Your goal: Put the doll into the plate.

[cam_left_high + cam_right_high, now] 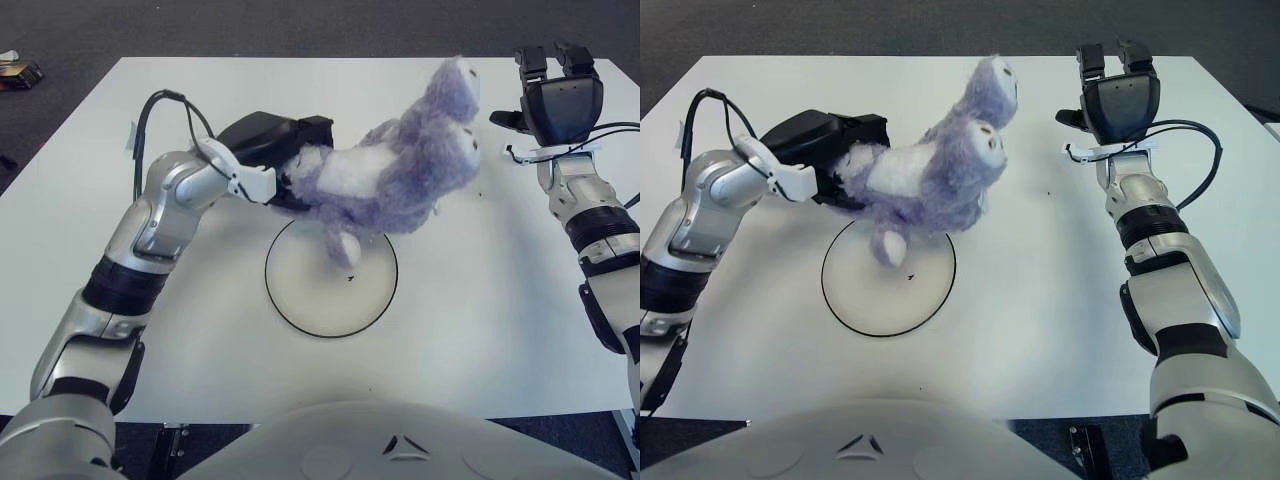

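The soft plush doll (395, 180) is lilac-purple with a white belly; the round shallow plate (300, 295) is white with a thin black rim; the flat table (480, 300) is plain white.

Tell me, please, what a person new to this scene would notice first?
The fluffy purple-and-white doll draws the eye: the left hand grips its lower end and holds it tilted in the air over the far rim of the white plate, one arm dangling above it. The right hand shows at the table's far right, fingers open, holding nothing.
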Available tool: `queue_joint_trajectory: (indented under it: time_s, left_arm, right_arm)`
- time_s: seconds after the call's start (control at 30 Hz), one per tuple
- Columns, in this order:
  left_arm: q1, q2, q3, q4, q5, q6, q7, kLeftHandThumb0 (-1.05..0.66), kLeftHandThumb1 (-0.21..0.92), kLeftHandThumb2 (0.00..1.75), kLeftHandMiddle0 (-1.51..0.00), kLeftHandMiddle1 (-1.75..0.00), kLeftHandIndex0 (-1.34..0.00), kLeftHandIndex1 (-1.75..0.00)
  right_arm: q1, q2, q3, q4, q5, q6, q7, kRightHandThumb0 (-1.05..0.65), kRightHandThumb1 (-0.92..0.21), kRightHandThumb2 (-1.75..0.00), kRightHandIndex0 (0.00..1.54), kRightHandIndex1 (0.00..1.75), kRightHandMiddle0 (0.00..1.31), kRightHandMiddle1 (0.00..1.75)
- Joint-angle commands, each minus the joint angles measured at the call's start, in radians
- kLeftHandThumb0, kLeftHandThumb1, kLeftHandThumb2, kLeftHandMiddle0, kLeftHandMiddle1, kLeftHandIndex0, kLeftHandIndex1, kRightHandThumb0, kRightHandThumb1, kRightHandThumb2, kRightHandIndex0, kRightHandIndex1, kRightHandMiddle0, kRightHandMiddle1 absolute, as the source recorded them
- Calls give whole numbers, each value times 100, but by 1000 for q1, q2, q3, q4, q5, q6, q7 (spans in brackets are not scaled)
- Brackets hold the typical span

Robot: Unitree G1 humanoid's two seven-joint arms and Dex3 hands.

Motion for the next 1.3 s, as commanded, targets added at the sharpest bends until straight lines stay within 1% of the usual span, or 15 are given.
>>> queue_joint_trajectory:
  time_s: [0.0, 0.07, 0.13, 0.23, 0.27, 0.4, 0.67, 0.83, 0.9, 1.13, 1.17, 1.2, 1.23, 1.27]
  left_arm:
    - [17, 14, 22, -23, -25, 5, -16, -3, 65, 57, -87, -175, -67, -175]
    - [23, 16, 24, -24, -30, 2, -17, -4, 69, 51, -87, -175, -67, -175]
    - [30, 18, 26, -23, -33, -5, -16, -7, 75, 38, -88, -175, -67, -175]
    - [42, 23, 32, -21, -39, -20, -13, -9, 79, 31, -88, -175, -67, -175]
    - [45, 25, 33, -21, -41, -23, -13, -10, 80, 30, -88, -175, -68, -175]
    - [69, 32, 41, 5, -53, -78, 1, -10, 82, 27, -89, -175, -68, -175]
    - [70, 27, 40, 40, -66, -133, -4, -8, 83, 24, -89, -175, -68, -175]
    - [65, 26, 36, 49, -65, -143, -9, -7, 84, 24, -89, -175, -68, -175]
    - [64, 33, 34, 44, -63, -135, -23, -7, 84, 23, -89, -175, -67, -175]
    - [62, 39, 34, 34, -52, -123, -37, -6, 85, 22, -87, -175, -61, -175]
    - [63, 44, 34, 29, -48, -117, -42, -7, 86, 22, -81, -175, -57, -175]
    - [64, 47, 33, 25, -45, -112, -46, -5, 79, 39, -70, -170, -53, -160]
    - [65, 52, 34, 18, -44, -105, -54, -4, 76, 46, -67, -168, -52, -154]
    - [66, 55, 34, 14, -44, -100, -60, -3, 74, 51, -63, -162, -49, -146]
  right_arm:
    - [9, -6, -4, -5, 14, 12, 15, -52, -92, -32, 51, 1, 20, 63]
    - [8, -6, -2, 0, 16, 14, 17, -52, -92, -32, 51, 0, 20, 62]
    - [7, -7, -1, 7, 17, 14, 19, -52, -92, -32, 51, 0, 20, 61]
    - [6, -8, 1, 12, 17, 15, 19, -52, -92, -32, 51, 0, 20, 61]
    - [6, -8, 1, 13, 17, 15, 20, -52, -92, -32, 51, 0, 20, 60]
    - [-5, -8, 4, 32, 16, 12, 22, -52, -92, -32, 51, 0, 21, 60]
    - [-26, -5, 12, 77, 15, 1, 12, -52, -92, -31, 51, 0, 22, 59]
    - [-43, -3, 21, 112, 15, -7, 0, -52, -92, -31, 52, 1, 22, 58]
    - [-50, -2, 25, 127, 14, -11, -6, -52, -92, -31, 52, 1, 22, 58]
    - [-66, 1, 37, 160, 18, -20, -20, -52, -92, -30, 52, 1, 23, 58]
    - [-67, 1, 39, 164, 18, -21, -22, -52, -92, -30, 52, 1, 23, 58]
    - [-69, 1, 40, 167, 19, -22, -23, -52, -92, -30, 52, 1, 24, 58]
    - [-70, 1, 41, 170, 19, -22, -25, -52, -92, -30, 52, 1, 24, 58]
    - [-70, 1, 42, 171, 20, -23, -26, -53, -92, -30, 52, 1, 24, 58]
